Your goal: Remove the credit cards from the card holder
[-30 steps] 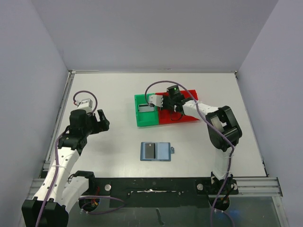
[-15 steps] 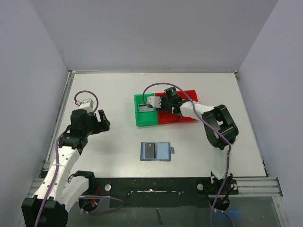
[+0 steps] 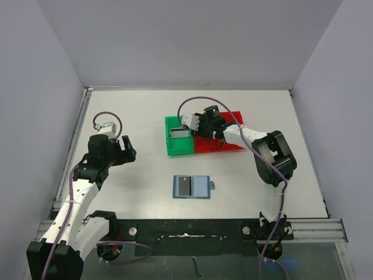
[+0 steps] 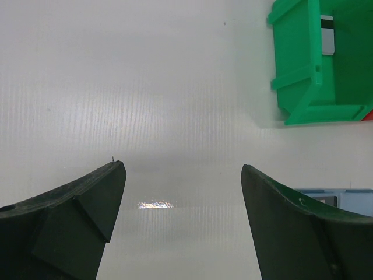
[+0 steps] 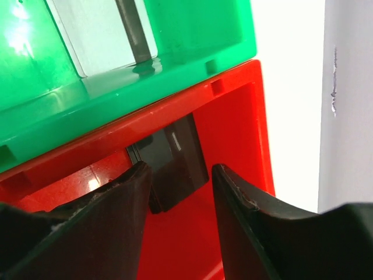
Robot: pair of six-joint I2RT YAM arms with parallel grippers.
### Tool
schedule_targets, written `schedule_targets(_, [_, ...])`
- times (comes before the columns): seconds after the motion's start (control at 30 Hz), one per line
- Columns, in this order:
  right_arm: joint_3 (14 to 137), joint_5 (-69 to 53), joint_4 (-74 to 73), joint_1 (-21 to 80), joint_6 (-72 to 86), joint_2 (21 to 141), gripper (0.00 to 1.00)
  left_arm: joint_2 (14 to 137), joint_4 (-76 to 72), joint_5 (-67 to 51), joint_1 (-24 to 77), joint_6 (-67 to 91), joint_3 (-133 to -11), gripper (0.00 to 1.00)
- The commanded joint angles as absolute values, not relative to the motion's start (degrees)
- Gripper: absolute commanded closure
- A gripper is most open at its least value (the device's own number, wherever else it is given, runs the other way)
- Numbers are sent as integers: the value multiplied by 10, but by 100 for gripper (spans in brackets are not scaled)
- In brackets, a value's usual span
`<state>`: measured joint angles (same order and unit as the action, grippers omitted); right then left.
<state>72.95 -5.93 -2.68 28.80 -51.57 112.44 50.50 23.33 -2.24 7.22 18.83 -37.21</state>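
Right wrist: right pincer newly parted, card in red bin (left pincer apart).

Light falls brightly and evenly from above in the overhead view, so the white table carries only faint, soft shadows beside the arms, and the picture is sharp throughout. In the left wrist view a small patch of glare sits on the table between the dark fingers of the left gripper, and the green bin throws a pale shadow beside it. The right wrist view is very close: the right gripper is soft at the bottom edge, the green bin's glossy wall carries white highlights, the red bin has a sheen, and the table at the right is washed out.
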Motion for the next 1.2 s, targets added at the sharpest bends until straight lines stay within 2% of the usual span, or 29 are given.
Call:
schedule_targets(0.0, [729,-85,9,282,-485,1071,53,507,214,-28,77,182,-388,20])
schedule_targets(0.27, [723,-96,26,277,-412,1002,52,506,213,-34,83,181,-389,20])
schedule_targets(0.47, [688,-55,45,276,-159,893,46,498,204,-50,85,178,-386,20])
schedule_targets(0.53, [661,-53,48,276,-72,852,37,497,200,-58,85,176,-385,20])
schedule_targets(0.6, [625,-44,57,275,18,811,31,495,197,-64,85,175,-384,20])
schedule_targets(0.63, [608,-32,56,275,73,793,25,495,197,-69,86,174,-384,20])
schedule_targets(0.67, [597,-10,36,272,154,775,10,494,197,-73,86,174,-383,20])
schedule_targets(0.7, [589,-29,10,261,221,764,1,492,195,-75,87,178,-382,20])
schedule_targets(0.8, [518,-174,46,227,358,744,2,485,185,-84,93,189,-379,19])
schedule_targets(0.9, [350,-240,284,232,491,698,2,471,181,-83,98,193,-379,19])
schedule_targets(1.03, [326,-177,221,303,592,686,0,454,161,-100,100,209,-355,25])
schedule_targets(1.1, [329,-80,176,393,591,676,4,447,140,-127,101,227,-343,26])
schedule_targets(1.17, [325,0,134,449,612,676,12,448,131,-149,102,251,-338,26])
